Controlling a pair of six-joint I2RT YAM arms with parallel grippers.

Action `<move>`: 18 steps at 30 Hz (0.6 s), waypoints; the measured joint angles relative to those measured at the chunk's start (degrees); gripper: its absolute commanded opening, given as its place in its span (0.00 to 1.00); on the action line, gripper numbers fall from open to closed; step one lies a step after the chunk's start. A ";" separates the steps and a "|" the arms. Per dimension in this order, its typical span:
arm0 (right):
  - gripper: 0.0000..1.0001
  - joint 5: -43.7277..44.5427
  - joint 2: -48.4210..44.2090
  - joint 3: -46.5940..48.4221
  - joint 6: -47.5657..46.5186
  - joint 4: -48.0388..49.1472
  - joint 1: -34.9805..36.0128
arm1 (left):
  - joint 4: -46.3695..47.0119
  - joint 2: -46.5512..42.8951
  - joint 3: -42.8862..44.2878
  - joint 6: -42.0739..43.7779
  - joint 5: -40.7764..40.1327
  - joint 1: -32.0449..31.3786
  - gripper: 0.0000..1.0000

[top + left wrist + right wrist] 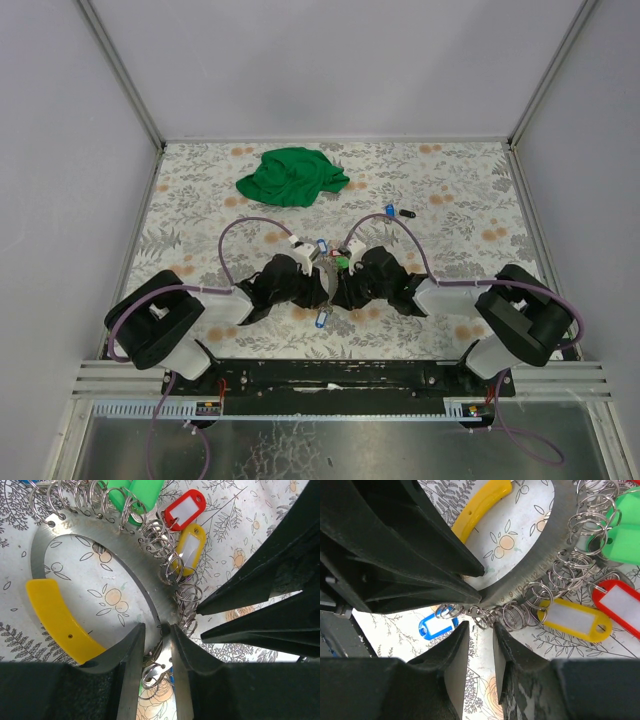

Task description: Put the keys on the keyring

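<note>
The keyring [100,535] is a flat grey metal arc with a yellow sleeve [57,615] and rows of small split rings. Green [137,492], red [185,509] and yellow [189,545] tagged keys hang from those rings. My left gripper [156,627] is closing on the arc's lower end. My right gripper [478,625] is closing too, its tips by the split rings [492,616] at that same end. A blue key [437,626] lies beside it. In the top view both grippers [318,272] [345,275] meet at the table's middle.
A crumpled green cloth [292,176] lies at the back. Loose keys sit on the floral table cover: a blue one [389,210] with a dark one [406,213] to the right, another blue one [320,318] near the arms. Grey walls surround the table.
</note>
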 measured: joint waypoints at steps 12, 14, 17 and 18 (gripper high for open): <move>0.29 -0.22 4.00 1.40 0.35 1.88 0.52 | 2.21 0.68 -0.57 -0.59 0.07 0.02 0.26; 0.26 -0.50 4.31 1.40 0.52 2.38 0.52 | 2.86 1.01 -0.59 -0.83 0.04 0.04 0.25; 0.19 -1.31 4.31 1.40 0.92 2.99 0.52 | 3.78 1.25 -0.87 -1.27 0.15 0.07 0.25; 0.16 -1.77 4.31 1.40 1.01 3.39 0.59 | 3.98 1.31 -0.92 -1.31 0.28 0.07 0.25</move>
